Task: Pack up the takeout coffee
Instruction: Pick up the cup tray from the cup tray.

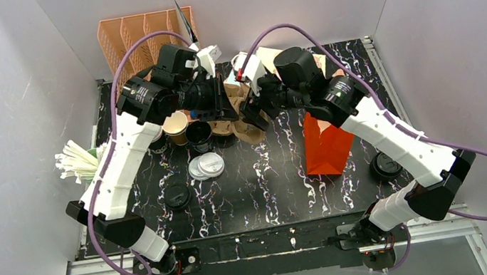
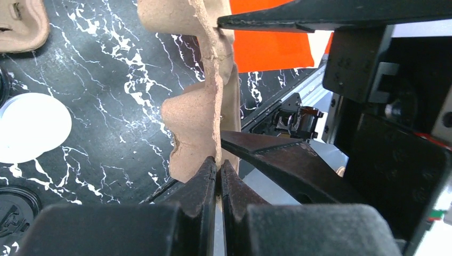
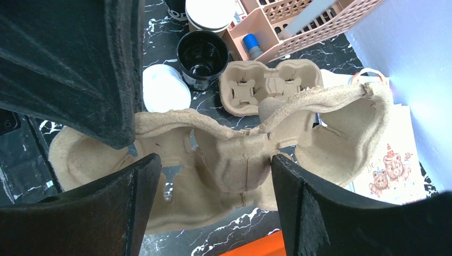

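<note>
While the cup carrier (image 2: 197,117) is pinched by its rim in the closed left gripper (image 2: 216,161), the right gripper (image 3: 210,166) stands open astride its centre ridge, holding nothing. The takeout coffee (image 1: 175,126) stands beside the black cup (image 1: 199,136). The ridge is to be gripped squarely before release.

- Bare table (image 1: 263,192) at the near middle, between the white lids (image 1: 206,166) and the upright orange paper bag (image 1: 326,147), leaves a passage.
- The far middle is crowded: both arms meet around a pulp cup carrier (image 3: 240,160), with the kraft cup (image 1: 175,127) and black cup (image 1: 199,136) just left of it.
- A flat black lid (image 1: 178,195) lies near left; a second black lid (image 1: 385,164) lies near right.
- A peach basket (image 1: 140,33) fills the far-left corner.
</note>
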Controlling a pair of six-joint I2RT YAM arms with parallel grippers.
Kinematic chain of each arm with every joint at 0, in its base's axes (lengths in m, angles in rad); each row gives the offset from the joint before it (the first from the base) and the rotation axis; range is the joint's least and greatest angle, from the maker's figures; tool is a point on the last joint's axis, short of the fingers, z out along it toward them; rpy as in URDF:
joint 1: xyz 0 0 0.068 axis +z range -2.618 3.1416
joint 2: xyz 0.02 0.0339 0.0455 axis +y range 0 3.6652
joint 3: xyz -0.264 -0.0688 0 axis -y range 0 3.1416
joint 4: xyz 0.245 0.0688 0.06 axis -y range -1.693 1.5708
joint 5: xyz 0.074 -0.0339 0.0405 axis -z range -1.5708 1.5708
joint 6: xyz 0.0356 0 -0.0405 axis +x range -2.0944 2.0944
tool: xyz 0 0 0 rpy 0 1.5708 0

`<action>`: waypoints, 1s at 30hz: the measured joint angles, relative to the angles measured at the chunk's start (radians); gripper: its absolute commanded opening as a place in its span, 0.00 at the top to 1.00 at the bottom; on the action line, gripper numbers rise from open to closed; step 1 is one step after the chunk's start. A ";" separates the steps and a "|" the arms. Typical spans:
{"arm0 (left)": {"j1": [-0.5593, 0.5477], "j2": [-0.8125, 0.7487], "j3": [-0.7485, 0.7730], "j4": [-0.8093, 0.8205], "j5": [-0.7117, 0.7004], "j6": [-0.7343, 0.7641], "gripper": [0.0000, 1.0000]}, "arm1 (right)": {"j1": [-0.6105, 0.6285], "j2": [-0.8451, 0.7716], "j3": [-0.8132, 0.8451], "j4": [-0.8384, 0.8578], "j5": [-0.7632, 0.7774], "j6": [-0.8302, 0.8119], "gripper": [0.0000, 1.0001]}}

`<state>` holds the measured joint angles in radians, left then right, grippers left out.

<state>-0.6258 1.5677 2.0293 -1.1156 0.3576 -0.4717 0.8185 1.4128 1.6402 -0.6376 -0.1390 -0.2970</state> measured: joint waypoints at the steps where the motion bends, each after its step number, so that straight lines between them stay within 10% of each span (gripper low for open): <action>1: 0.000 0.000 0.006 0.000 0.007 0.001 1.00 | 0.000 0.000 0.000 -0.001 -0.002 -0.003 0.21; 11: 0.000 -0.025 0.032 0.002 0.073 0.015 1.00 | 0.000 0.000 0.020 -0.012 0.004 -0.007 0.02; 18: 0.000 -0.093 0.003 0.023 0.077 0.019 1.00 | 0.000 0.000 0.032 -0.026 -0.004 -0.007 0.37; 30: 0.000 -0.133 -0.031 0.098 0.022 0.012 0.38 | -0.002 -0.026 0.103 -0.058 0.028 0.027 0.50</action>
<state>-0.6254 1.4349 1.9984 -1.0180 0.3794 -0.4595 0.8165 1.3872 1.7428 -0.6956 -0.1108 -0.2695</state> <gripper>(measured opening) 0.530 0.513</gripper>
